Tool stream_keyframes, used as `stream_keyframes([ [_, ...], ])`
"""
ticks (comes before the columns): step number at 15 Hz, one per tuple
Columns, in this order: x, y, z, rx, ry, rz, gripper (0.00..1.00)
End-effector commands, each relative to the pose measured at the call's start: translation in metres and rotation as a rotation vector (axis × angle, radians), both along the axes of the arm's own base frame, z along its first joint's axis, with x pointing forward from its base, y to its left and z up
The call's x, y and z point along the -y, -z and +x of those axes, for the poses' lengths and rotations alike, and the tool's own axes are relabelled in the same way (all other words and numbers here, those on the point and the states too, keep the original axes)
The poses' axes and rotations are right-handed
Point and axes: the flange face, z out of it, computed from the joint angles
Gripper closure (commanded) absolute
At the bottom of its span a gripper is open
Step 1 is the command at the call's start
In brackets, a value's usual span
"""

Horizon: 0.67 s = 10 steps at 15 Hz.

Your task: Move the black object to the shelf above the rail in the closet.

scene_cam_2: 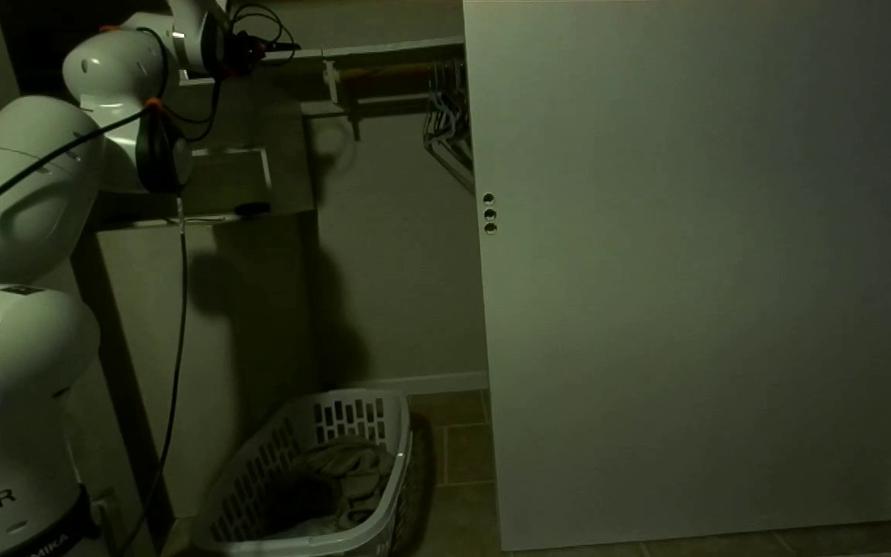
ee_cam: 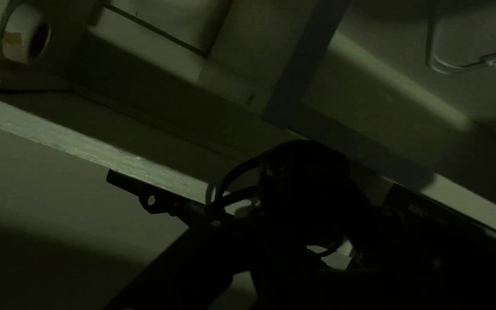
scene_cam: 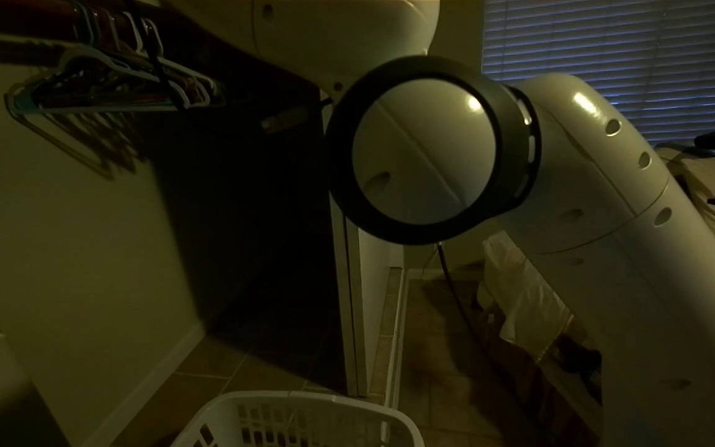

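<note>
The picture is very dark. My gripper is at shelf height at the closet's left side; it is out of sight in an exterior view behind the arm. In the wrist view a black mass with cable loops covers the jaws, and gripper and object merge. A black bar, seemingly part of the black object, sticks out across the shelf's pale front edge. The shelf runs above the brown rail. Hangers hang from the rail. The closet wall is pale.
A white lattice basket with clothes stands on the floor below. A white sliding door covers the closet's right part. A pale cabinet bears a small dark item. A white roll lies behind the shelf edge.
</note>
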Motion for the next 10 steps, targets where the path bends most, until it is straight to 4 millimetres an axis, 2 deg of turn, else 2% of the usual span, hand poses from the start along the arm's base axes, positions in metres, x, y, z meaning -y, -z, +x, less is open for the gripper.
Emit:
stream_keyframes([
  [1, -0.0111, 0.0148, 0.0026, -0.068, -0.034, -0.014, 0.85],
  [10, -0.0208, 0.0195, -0.0035, -0.120, -0.064, 0.005, 0.85],
])
